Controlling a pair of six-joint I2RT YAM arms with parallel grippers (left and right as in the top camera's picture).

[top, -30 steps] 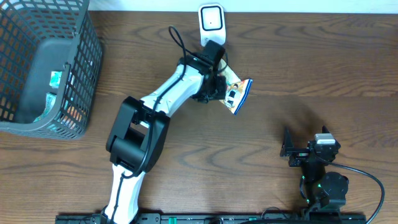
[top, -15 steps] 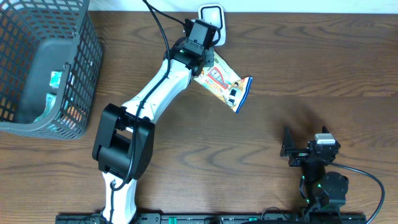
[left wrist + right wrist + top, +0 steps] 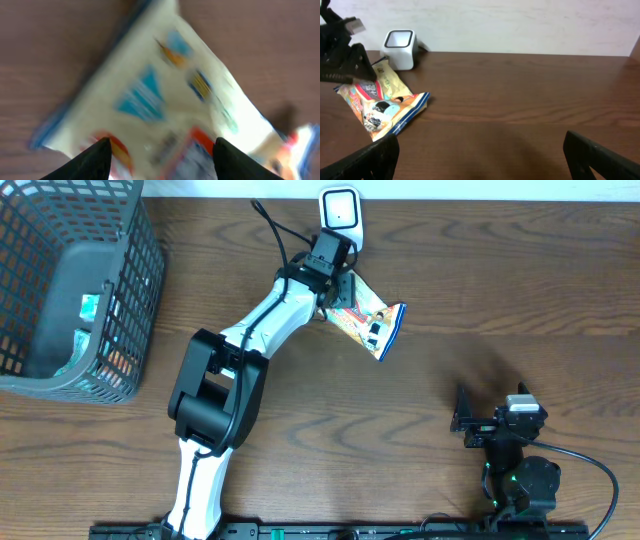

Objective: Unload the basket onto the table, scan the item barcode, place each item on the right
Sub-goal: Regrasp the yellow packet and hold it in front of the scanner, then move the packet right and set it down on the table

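Note:
The item is a yellow snack packet [image 3: 368, 318] with blue ends, lying flat on the wooden table just below the white barcode scanner [image 3: 339, 210]. My left gripper [image 3: 335, 280] hovers over the packet's upper left end. In the left wrist view the packet [image 3: 150, 90] is blurred and fills the frame behind the left gripper [image 3: 162, 160], whose jaws stand apart. No barcode is readable. My right gripper [image 3: 462, 420] rests open at the lower right, far from the packet [image 3: 380, 107] and the scanner [image 3: 399, 49].
A grey mesh basket [image 3: 150, 290] with a few small packets inside stands at the table's far left. Bare wood lies between the packet and the right gripper [image 3: 480, 160]. A pale wall runs behind the table's back edge.
The left arm swung up towards the scanner with the packet's end, then came back down a little. Its jaws have spread wider. The right arm has not moved.

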